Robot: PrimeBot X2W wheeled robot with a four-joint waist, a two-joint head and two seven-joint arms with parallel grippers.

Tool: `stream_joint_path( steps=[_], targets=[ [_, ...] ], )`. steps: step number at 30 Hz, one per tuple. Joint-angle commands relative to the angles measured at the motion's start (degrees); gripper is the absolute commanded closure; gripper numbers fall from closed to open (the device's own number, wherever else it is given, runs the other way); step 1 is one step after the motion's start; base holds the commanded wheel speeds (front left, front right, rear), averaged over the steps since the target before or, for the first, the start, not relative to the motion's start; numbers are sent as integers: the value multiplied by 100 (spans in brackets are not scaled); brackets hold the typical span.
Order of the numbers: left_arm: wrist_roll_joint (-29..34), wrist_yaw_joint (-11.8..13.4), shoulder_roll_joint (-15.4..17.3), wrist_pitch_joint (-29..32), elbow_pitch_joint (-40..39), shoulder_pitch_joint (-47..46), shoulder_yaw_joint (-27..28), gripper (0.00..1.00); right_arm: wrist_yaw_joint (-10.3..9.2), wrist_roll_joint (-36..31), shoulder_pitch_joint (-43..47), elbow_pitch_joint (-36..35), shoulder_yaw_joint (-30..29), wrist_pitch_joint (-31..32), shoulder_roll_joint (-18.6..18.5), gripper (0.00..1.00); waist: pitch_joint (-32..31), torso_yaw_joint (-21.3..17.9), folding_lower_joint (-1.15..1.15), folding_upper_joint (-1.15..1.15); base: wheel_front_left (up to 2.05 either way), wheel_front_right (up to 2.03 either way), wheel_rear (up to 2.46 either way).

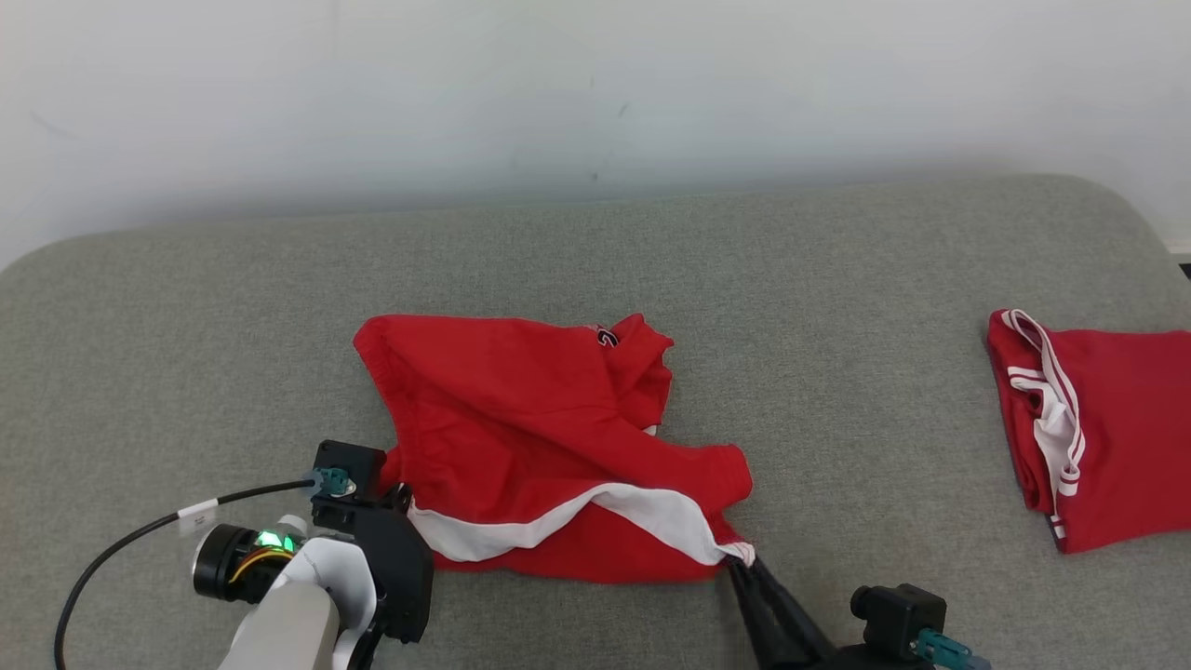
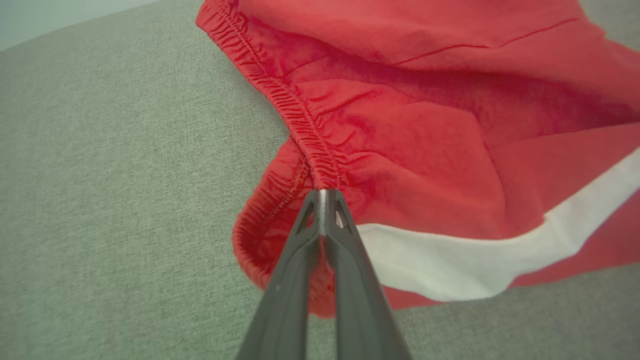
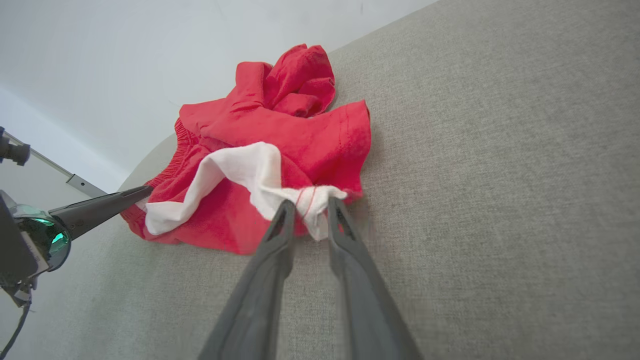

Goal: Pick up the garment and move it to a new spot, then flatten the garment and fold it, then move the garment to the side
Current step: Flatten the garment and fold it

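The left fingers (image 2: 350, 250) are clenching the garment (image 1: 521, 419) at its 8 o'clock waistband; the right fingers (image 3: 280, 235) are bracketing its 5 o'clock white corner, grip unclear.

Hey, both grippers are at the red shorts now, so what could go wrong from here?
1. The right gripper has its jaws apart around only the white corner. With so small a bite, the fabric may slip out on a lift.
2. The left gripper is shut on the bunched elastic waistband. It may be pinching two layers, so the red shorts might not spread flat.
3. The shorts lie crumpled, so pulling them apart could twist them.
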Motion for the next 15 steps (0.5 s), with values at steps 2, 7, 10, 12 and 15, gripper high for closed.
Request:
stream_joint_path(
  steps=[2,7,10,12,15],
  targets=[
    [-93,13,-4,-43,1,-25,3,100,-15,54,-68,-13,23,-50,-1,100,-11,-10,0,-1,0,0,0],
    [-155,95,-27,-276,-121,-46,96,100,-14,89,-113,-101,24,-134,0,100,-43,-19,0,-1,0,0,0],
    [-306,92,-80,-500,-234,-100,209,100,-15,42,-195,-238,-54,-191,-1,100,-66,-24,0,-1,0,0,0],
    [-527,68,-137,-643,-334,-144,336,100,-14,90,-267,-365,-174,-241,-1,100,-83,-32,0,-1,0,0,0],
    [-874,20,-218,-820,-471,-209,537,100,-14,-14,-401,-594,-307,-258,-133,100,-119,-71,0,-1,0,0,0]
  ],
)
